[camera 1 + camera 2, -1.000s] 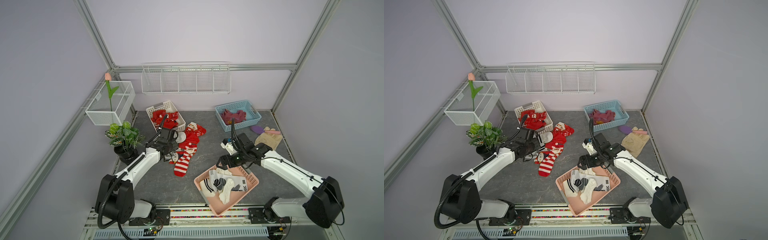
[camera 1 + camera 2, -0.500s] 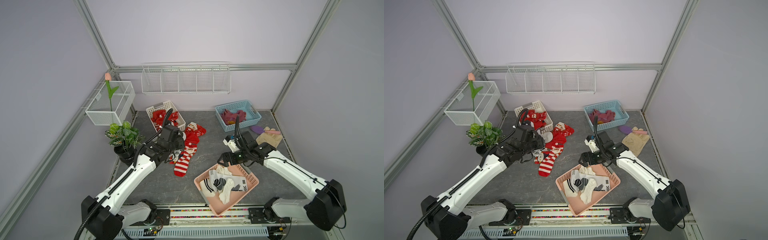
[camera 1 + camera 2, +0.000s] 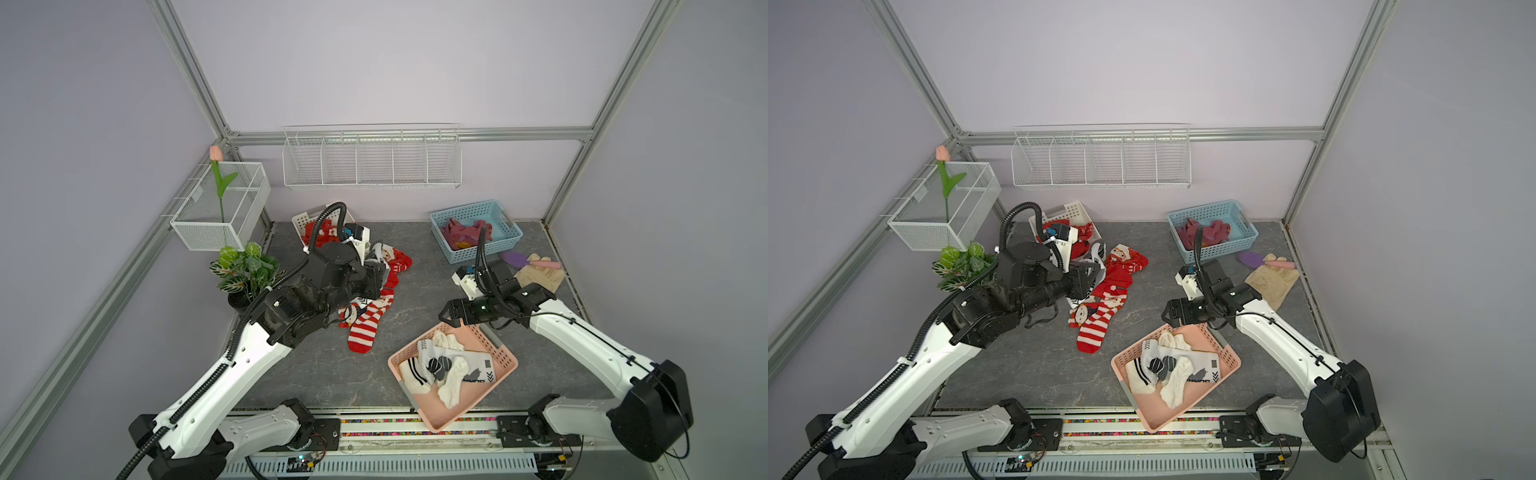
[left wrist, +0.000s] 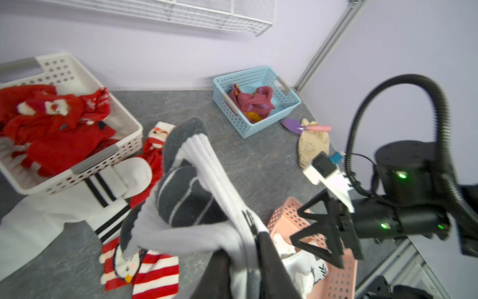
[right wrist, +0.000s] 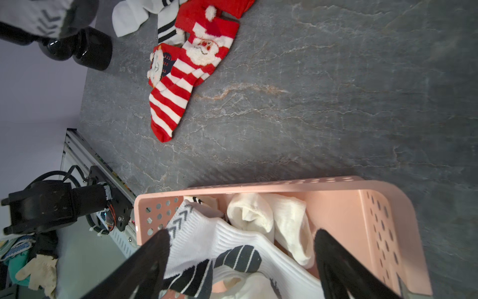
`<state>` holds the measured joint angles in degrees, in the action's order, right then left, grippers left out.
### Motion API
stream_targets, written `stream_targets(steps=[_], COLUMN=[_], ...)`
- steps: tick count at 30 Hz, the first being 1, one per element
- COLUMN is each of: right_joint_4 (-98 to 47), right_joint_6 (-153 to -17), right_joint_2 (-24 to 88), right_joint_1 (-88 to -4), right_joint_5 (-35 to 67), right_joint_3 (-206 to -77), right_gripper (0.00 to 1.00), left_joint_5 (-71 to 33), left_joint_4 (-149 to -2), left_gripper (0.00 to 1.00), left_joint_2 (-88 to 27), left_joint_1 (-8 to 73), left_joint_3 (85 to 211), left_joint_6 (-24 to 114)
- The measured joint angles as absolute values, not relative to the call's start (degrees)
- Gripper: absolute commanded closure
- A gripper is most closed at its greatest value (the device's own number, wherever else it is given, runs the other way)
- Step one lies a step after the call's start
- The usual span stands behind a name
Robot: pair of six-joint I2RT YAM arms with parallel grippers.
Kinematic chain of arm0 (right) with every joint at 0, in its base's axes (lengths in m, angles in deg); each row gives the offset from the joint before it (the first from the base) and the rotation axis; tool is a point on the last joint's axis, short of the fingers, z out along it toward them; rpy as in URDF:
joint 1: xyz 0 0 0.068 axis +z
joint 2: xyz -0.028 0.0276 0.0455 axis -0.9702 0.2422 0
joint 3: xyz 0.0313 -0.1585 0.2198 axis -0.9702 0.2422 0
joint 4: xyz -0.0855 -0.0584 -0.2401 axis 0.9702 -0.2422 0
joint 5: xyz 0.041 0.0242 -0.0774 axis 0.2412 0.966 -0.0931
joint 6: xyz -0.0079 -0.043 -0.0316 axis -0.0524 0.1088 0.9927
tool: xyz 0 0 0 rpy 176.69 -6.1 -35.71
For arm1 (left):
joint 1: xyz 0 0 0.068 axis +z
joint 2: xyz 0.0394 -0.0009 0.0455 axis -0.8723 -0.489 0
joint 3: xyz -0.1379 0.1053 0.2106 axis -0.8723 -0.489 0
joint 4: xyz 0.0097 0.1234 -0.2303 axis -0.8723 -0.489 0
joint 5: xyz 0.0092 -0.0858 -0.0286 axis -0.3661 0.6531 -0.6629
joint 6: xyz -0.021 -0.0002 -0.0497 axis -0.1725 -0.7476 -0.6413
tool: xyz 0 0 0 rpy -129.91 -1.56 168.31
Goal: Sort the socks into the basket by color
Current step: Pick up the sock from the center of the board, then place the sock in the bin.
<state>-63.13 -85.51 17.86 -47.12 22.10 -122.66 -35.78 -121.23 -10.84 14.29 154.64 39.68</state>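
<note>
Grippers over a half-sorted heap of socks

The left gripper [image 4: 245,274] was clamped shut on a white sock with grey heel and toe [image 4: 191,186], which bunched up in front of its jaws, raised above the loose heap. Under and just beyond it, toward the back left of the grey worktop [image 3: 415,270], red Santa socks [image 3: 397,262] lay tangled, with a red-and-white striped sock [image 3: 365,328] stretching toward the front. A white sock with black stripes [image 4: 108,186] lay flat against the white basket [image 4: 59,70], which sat in the back left corner and held more red socks [image 4: 51,124].

The right gripper [image 5: 240,233] had its jaws spread wide and held nothing. It hung above the far end of the pink basket [image 3: 455,417], which sat at the front edge of the worktop, right of centre, turned at an angle. Inside it lay several white socks [image 3: 444,365] with black and grey marks. The two grippers were well apart, with bare worktop between them.

Farther back, near the back right corner, the blue basket [image 3: 473,208] held purple-maroon socks [image 3: 461,232]. Just beside it, along the right edge, lay a purple trowel [image 3: 515,259], its pink handle resting on beige gloves [image 3: 540,276]. A potted plant [image 3: 245,266] stood at the left edge.
</note>
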Motion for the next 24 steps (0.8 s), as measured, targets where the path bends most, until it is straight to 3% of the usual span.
stream_targets(steps=[9, 24], right_joint_4=[-61.98, -58.17], right_joint_6=[-85.77, -85.72], right_joint_2=[18.90, 26.47], right_joint_1=[-53.26, -58.38], right_joint_5=[20.87, 20.76], right_joint_3=[-124.85, -127.93], right_gripper=[0.11, 0.11], left_joint_5=[-32.17, -30.91], left_joint_4=[-125.10, -127.70], left_gripper=[1.00, 1.00], left_joint_2=[-13.34, -15.39], left_joint_1=[2.57, -15.55], left_joint_3=[160.66, 160.26], left_joint_6=[44.34, 46.00])
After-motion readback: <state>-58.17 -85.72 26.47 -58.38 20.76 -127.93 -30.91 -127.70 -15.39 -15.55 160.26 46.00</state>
